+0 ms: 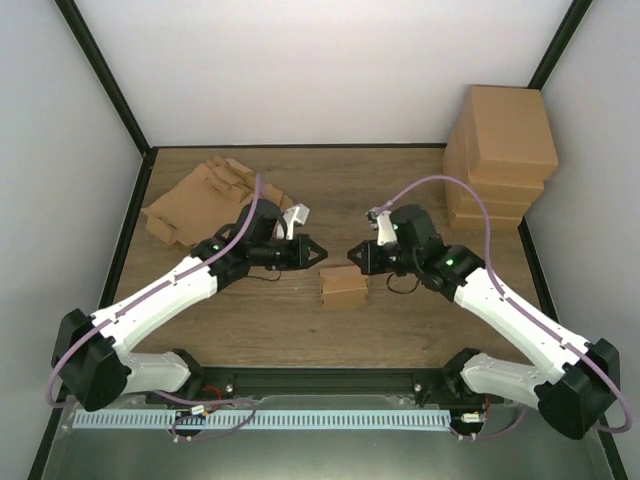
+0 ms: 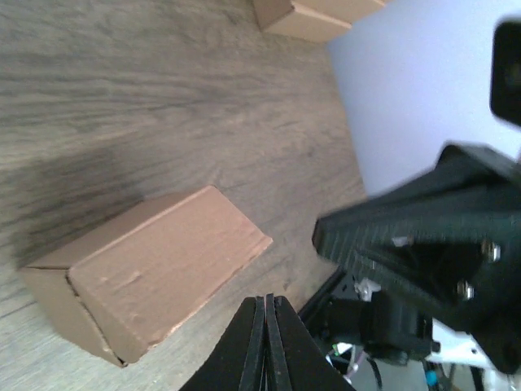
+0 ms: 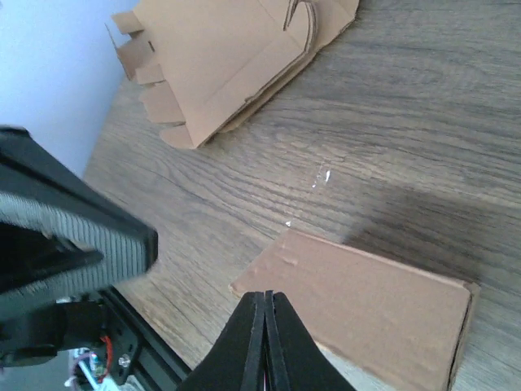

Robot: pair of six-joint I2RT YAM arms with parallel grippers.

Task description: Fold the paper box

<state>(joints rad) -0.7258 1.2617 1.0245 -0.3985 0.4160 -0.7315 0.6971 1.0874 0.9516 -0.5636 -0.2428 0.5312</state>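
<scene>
Looking down at the wooden table [image 1: 400, 190] from the overhead cam, the biggest thing on it is the stack of closed cardboard boxes [image 1: 500, 150], tucked into the far right corner against the wall. Over on the far left there's a messy pile of flat cardboard blanks [image 1: 195, 205], tabs sticking out, overlapping each other. The one I care about, the small cardboard box [image 1: 344, 286], sits folded up and closed on the table roughly in the middle, a bit toward the near edge, well apart from both the stack and the pile. It's lying on a broad side and nothing is holding it. The left gripper [image 1: 318, 252] and right gripper [image 1: 352, 253] point at each other nose to nose just behind the box, tips close but not touching. Both wrist cams show the fingers pressed fully together with nothing between them, so both are clenched on air, with the box just beside the tips.
</scene>
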